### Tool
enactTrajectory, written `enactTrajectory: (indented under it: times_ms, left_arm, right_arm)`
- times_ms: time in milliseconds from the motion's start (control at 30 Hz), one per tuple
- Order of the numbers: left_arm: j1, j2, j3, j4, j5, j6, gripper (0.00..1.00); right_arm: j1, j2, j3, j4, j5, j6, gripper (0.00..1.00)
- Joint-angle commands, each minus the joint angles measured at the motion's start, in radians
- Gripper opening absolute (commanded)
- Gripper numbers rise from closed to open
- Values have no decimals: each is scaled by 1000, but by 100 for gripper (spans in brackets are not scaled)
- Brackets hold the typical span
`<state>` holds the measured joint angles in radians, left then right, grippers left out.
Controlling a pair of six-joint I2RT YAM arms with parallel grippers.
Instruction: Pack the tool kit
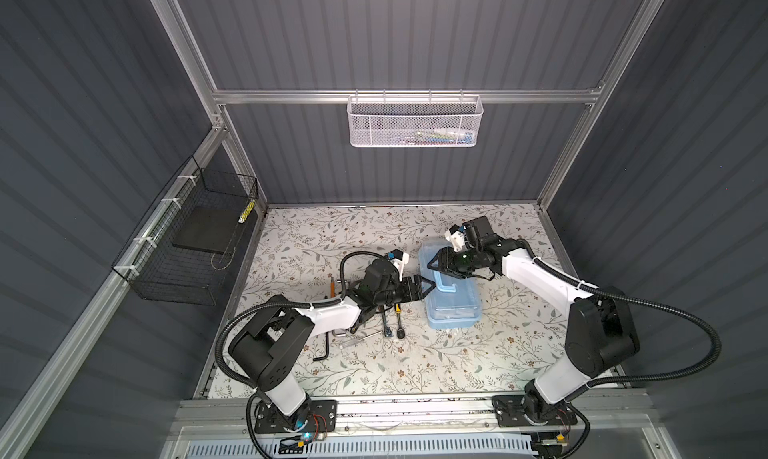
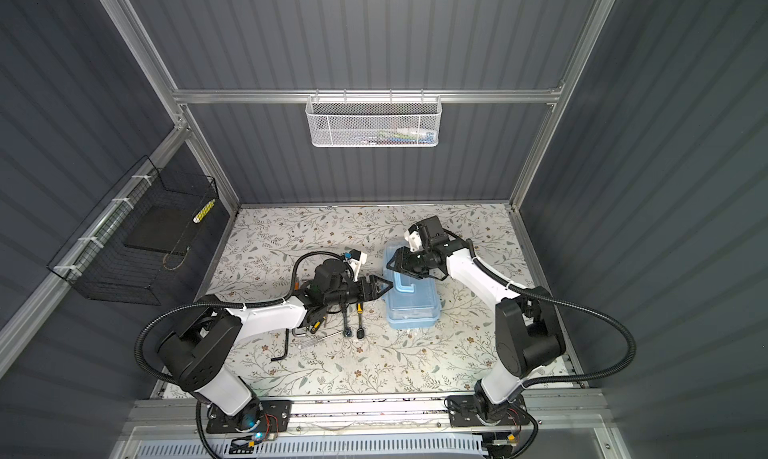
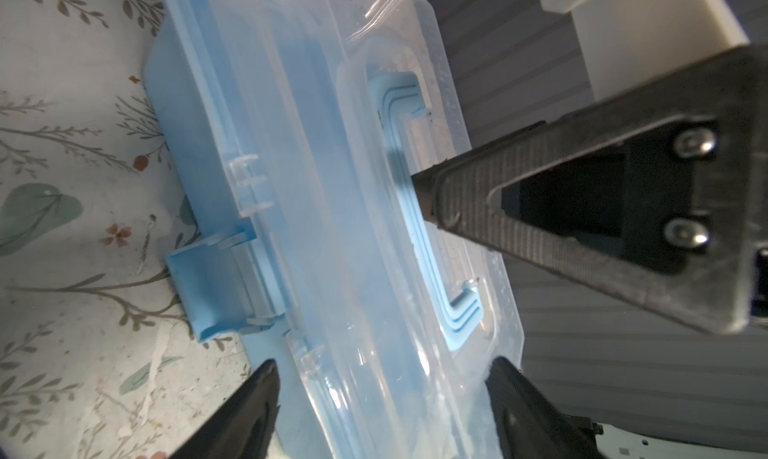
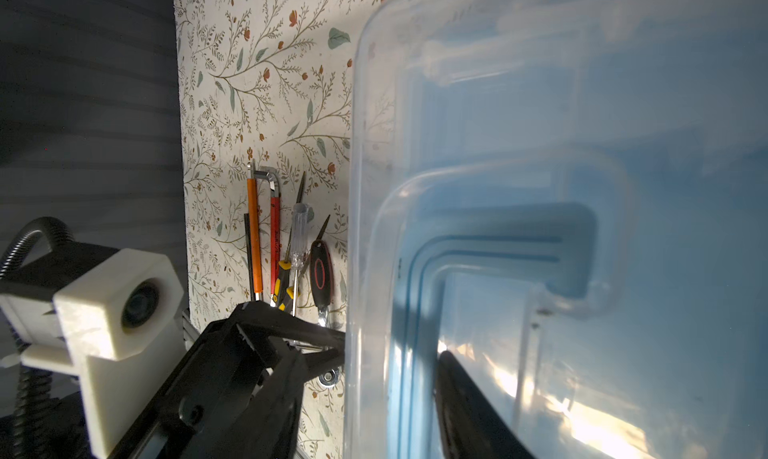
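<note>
room: grey ribbed walls, floral table (image 1: 374, 365)
black wire basket (image 1: 183, 261): hung on 9 o'clock wall
loose tools (image 4: 297, 236): screwdrivers, ratchets, hex keys on table at 9 o'clock of box, partly under left arm
white mesh basket (image 1: 413, 122): hung on 12 o'clock wall
left gripper (image 1: 430, 287): at box's 9 o'clock edge, jaws spread, straddling lid rim
tool kit box (image 1: 455, 307): light blue, clear lid on, on table at 3 o'clock of centre
right gripper (image 1: 432, 266): over lid, tip at blue handle (image 1: 444, 288); jaws pinching or not, cannot tell

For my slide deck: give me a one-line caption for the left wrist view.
Left gripper, jaws open, straddles the light blue tool box while the right gripper reaches its lid handle.
</note>
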<state>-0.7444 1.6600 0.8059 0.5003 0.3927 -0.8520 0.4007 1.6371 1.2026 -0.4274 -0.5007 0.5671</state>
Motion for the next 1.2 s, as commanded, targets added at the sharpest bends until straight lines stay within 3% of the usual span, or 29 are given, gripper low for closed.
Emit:
enactTrajectory:
  times_ms: [0, 400, 767, 933, 1167]
  left_arm:
    - [4, 28, 37, 33, 51, 11, 78]
    - [13, 58, 63, 105, 88, -21, 80]
    - [41, 18, 13, 232, 116, -99, 80]
    - [56, -28, -15, 214, 113, -95, 80]
    - [126, -128, -104, 190, 97, -114, 81]
  right_arm:
    - [15, 56, -21, 7, -76, 56, 50]
    - [2, 71, -100, 286, -247, 260, 38]
    - [-10, 51, -143, 393, -307, 324, 30]
    - [-16, 53, -160, 470, -331, 365, 15]
    - [-37, 23, -183, 581, -352, 421, 3]
